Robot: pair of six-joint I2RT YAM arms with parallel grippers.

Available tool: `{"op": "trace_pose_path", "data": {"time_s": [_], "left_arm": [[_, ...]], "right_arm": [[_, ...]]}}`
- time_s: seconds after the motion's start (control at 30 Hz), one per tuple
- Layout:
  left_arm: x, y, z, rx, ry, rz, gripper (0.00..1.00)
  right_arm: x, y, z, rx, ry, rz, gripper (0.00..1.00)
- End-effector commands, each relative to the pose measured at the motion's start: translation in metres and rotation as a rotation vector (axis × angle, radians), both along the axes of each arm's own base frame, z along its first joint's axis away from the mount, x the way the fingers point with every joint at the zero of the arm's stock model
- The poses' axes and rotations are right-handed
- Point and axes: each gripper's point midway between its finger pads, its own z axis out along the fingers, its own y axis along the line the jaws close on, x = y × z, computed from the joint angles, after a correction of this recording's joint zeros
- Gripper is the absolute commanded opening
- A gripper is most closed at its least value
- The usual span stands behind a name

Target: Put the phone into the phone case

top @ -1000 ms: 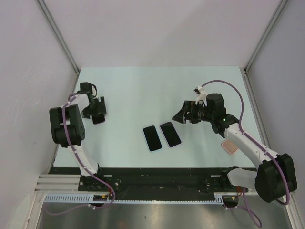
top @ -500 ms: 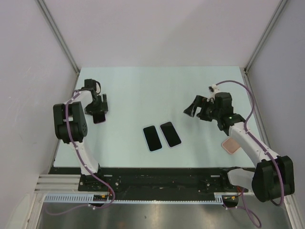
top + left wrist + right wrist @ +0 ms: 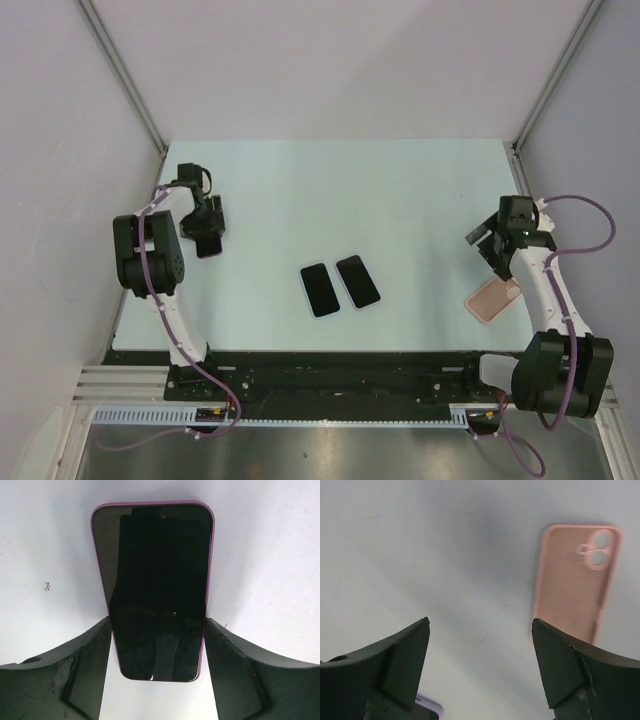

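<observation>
A black phone with a purple rim (image 3: 157,580) lies flat at the table's far left (image 3: 208,245). My left gripper (image 3: 157,619) is down over its near half (image 3: 205,228), with one finger against each long side. A pink phone case (image 3: 492,297) lies open side up near the right edge. In the right wrist view the pink case (image 3: 575,585) is ahead and to the right. My right gripper (image 3: 480,622) is open and empty, hovering just behind the case (image 3: 487,242).
Two more dark phones (image 3: 320,290) (image 3: 358,282) lie side by side in the middle of the table. A corner of one (image 3: 427,712) shows at the bottom of the right wrist view. Enclosure walls stand on the left, right and back.
My right arm has swung right, away from the two middle phones to behind the pink case. My left gripper shifted slightly back and stays over the purple-rimmed phone.
</observation>
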Motion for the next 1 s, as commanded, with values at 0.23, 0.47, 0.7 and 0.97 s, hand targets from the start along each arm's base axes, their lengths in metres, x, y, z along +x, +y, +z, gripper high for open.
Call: {"op": "trace_pose_path", "data": {"time_s": [0.23, 0.47, 0.7, 0.97], "left_arm": [[-0.006, -0.021, 0.013, -0.099, -0.027, 0.030, 0.32], [-0.011, -0.026, 0.024, -0.119, -0.047, 0.059, 0.15], [-0.020, -0.047, 0.025, -0.233, -0.063, 0.079, 0.10], [-0.030, -0.050, 0.027, -0.234, -0.025, 0.086, 0.10]], "right_arm": [[-0.061, -0.077, -0.030, -0.202, 0.306, -0.297, 0.78], [-0.035, -0.066, -0.061, -0.124, 0.331, -0.202, 0.51], [-0.022, -0.060, -0.077, -0.100, 0.335, -0.152, 0.52], [-0.024, -0.063, -0.104, -0.094, 0.411, -0.135, 0.53]]}}
